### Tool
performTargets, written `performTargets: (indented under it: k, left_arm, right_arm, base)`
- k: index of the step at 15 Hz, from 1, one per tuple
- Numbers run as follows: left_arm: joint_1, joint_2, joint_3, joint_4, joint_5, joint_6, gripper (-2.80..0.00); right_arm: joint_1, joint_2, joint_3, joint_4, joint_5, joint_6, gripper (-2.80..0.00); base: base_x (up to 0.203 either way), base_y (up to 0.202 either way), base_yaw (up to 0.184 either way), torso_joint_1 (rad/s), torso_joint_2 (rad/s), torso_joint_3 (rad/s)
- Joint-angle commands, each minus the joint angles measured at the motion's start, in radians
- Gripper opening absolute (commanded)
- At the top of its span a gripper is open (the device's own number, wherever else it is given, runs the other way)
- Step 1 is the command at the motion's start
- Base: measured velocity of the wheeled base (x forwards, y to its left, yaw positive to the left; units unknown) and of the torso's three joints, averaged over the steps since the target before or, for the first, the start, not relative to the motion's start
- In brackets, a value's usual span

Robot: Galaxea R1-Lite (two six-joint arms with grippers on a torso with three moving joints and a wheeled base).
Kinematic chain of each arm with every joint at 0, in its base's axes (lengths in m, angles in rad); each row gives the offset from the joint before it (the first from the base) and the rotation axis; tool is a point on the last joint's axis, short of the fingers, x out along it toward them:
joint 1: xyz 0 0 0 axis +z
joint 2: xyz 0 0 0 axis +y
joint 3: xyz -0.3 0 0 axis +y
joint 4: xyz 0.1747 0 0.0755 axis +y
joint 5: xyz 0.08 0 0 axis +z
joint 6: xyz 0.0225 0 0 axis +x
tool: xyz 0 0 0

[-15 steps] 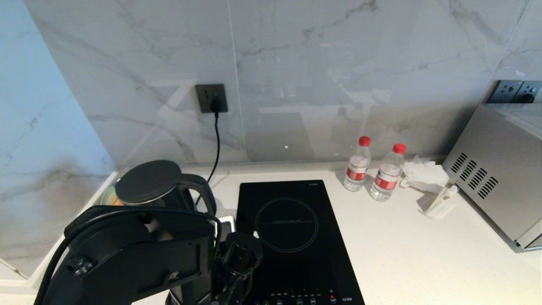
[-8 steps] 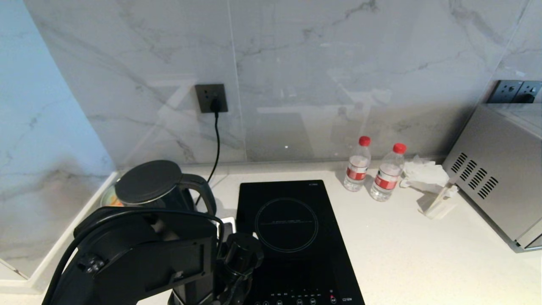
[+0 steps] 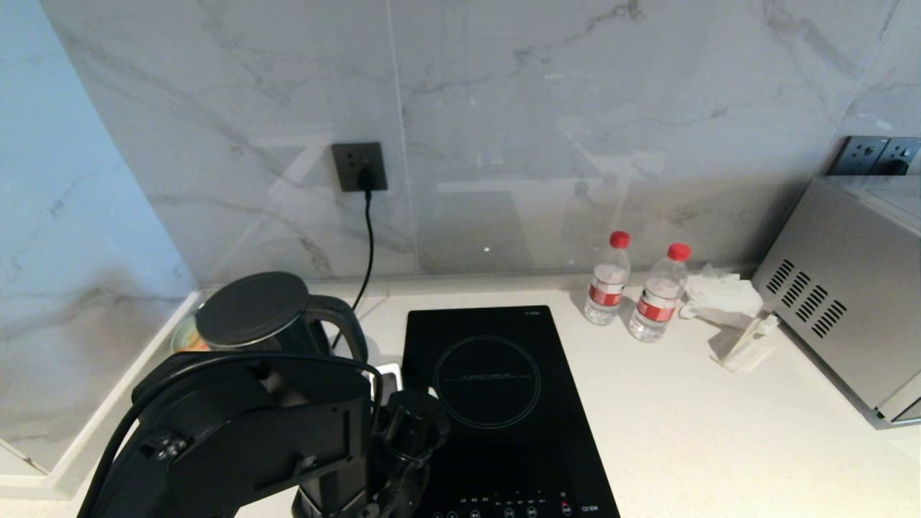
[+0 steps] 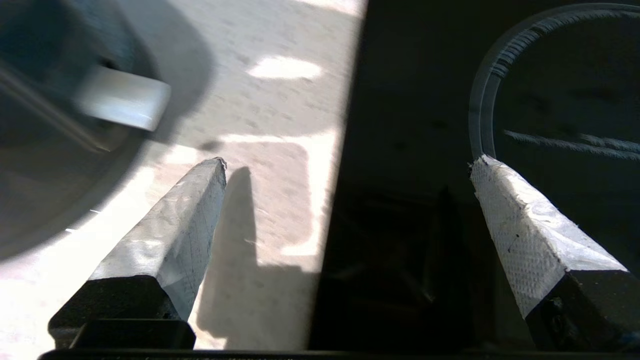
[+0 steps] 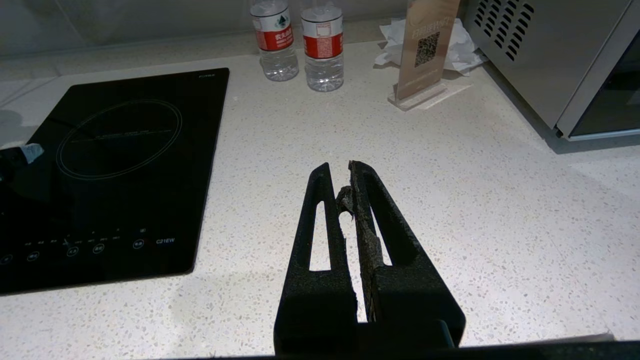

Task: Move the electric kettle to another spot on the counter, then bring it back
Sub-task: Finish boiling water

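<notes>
At lower left of the head view, the electric kettle (image 3: 268, 316) stands on the counter (image 3: 691, 432), beside the hob (image 3: 496, 410). The left gripper (image 4: 345, 165) hovers empty, fingers spread wide, straddling the hob's edge. The right gripper (image 5: 347, 172) hangs above bare counter, fingers pressed together.

A compact kitchen corner: a white speckled table (image 3: 705, 432) runs along grey-veined marble wall panels (image 3: 504, 129), with a black glass hob (image 3: 496, 403) resting on it. A black electric kettle (image 3: 266, 316) stands near the corner, a cord (image 3: 368, 244) above it running to a wall socket (image 3: 358, 165). A steel countertop oven (image 3: 849, 288), two red-capped water bottles (image 3: 608, 280) and a small QR-code card stand (image 5: 424, 55) suggest a serviced flat or hotel kitchenette.
</notes>
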Motion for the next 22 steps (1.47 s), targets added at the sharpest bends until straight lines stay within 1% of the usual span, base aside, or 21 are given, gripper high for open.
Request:
performTargets:
  k: [1,4,9,11,13,17,19,22]
  left_arm:
    - [0.006,0.015,-0.001,-0.026,0.012,0.003,0.00]
    - [0.020,0.014,0.020,-0.073,0.014,0.030,0.00]
    - [0.023,0.015,0.079,-0.139,0.014,0.038,0.00]
    - [0.025,0.014,0.074,-0.141,0.014,0.040,0.00]
    - [0.022,0.011,0.064,-0.143,0.014,0.055,0.00]
    - [0.016,0.004,0.058,-0.143,0.018,0.056,0.00]
    - [0.017,0.003,0.062,-0.166,0.018,0.068,0.00]
    - [0.017,0.013,0.063,-0.224,0.018,0.106,0.00]
  right_arm:
    - [0.000,0.000,0.000,0.000,0.001,0.001,-2.80]
    - [0.000,0.000,0.000,0.000,0.000,0.001,-2.80]
    - [0.002,0.000,0.000,0.000,0.001,0.000,-2.80]
    - [0.001,0.000,0.000,0.000,0.000,0.000,-2.80]
    - [0.000,0.000,0.000,0.000,0.001,0.000,-2.80]
    - [0.000,0.000,0.000,0.000,0.000,0.001,-2.80]
    - [0.000,0.000,0.000,0.000,0.000,0.001,-2.80]
    - [0.000,0.000,0.000,0.000,0.000,0.000,-2.80]
  base:
    - [0.000,0.000,0.000,0.000,0.00,0.000]
    - [0.000,0.000,0.000,0.000,0.00,0.000]
    - [0.000,0.000,0.000,0.000,0.00,0.000]
    - [0.000,0.000,0.000,0.000,0.00,0.000]
    - [0.000,0.000,0.000,0.000,0.00,0.000]
    - [0.000,0.000,0.000,0.000,0.00,0.000]
    - [0.000,0.000,0.000,0.000,0.00,0.000]
    - [0.000,0.000,0.000,0.000,0.00,0.000]
